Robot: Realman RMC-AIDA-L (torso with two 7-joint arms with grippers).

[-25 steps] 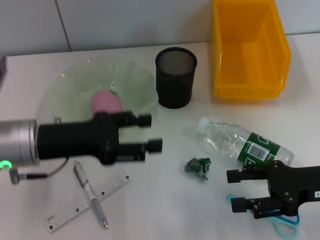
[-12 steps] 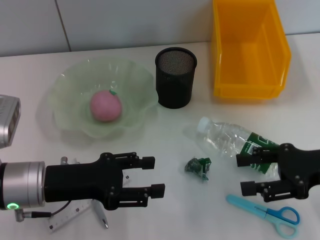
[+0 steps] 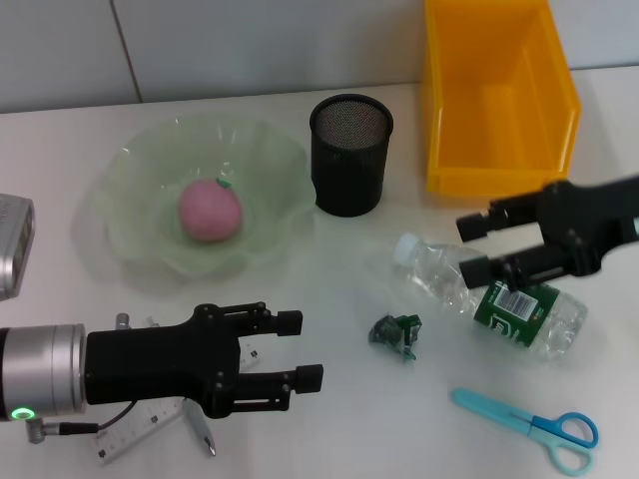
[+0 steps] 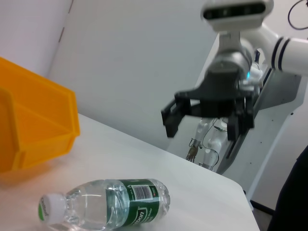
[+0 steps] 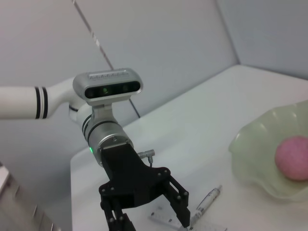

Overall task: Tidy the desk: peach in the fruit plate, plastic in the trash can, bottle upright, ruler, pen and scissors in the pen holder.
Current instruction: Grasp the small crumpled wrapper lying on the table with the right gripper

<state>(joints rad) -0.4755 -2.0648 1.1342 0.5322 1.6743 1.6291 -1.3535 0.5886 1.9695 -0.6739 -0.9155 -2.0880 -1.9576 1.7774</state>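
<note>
The bottle (image 3: 487, 294) lies on its side on the white desk (image 3: 329, 439), clear plastic with a white cap (image 3: 404, 249) pointing toward the pen holder (image 3: 350, 155) and a green label (image 3: 514, 304) carrying a black-and-white barcode; the lettering on the label is too small to read; the right hand (image 3: 477, 246) hangs over the bottle's middle with its two fingers spread wide and nothing between them, and in the left wrist view it (image 4: 204, 126) is clearly above the bottle (image 4: 106, 204), not touching; the peach (image 3: 211, 211), pink with a small green mark, sits inside the pale green fruit plate (image 3: 130, 170); the black mesh pen holder stands upright just beside the plate, and the orange-yellow trash can (image 3: 496, 100) stands behind the bottle; a small crumpled green scrap of plastic (image 3: 396, 333) lies between the two hands; the scissors (image 3: 529, 429), light blue with blue loops, lie near the desk's front edge, apart from the bottle; the left hand (image 3: 305, 349) hovers low at the front, fingers parted and empty, covering most of the ruler (image 3: 135, 431) and the pen (image 3: 200, 436), of which only ends show.
</note>
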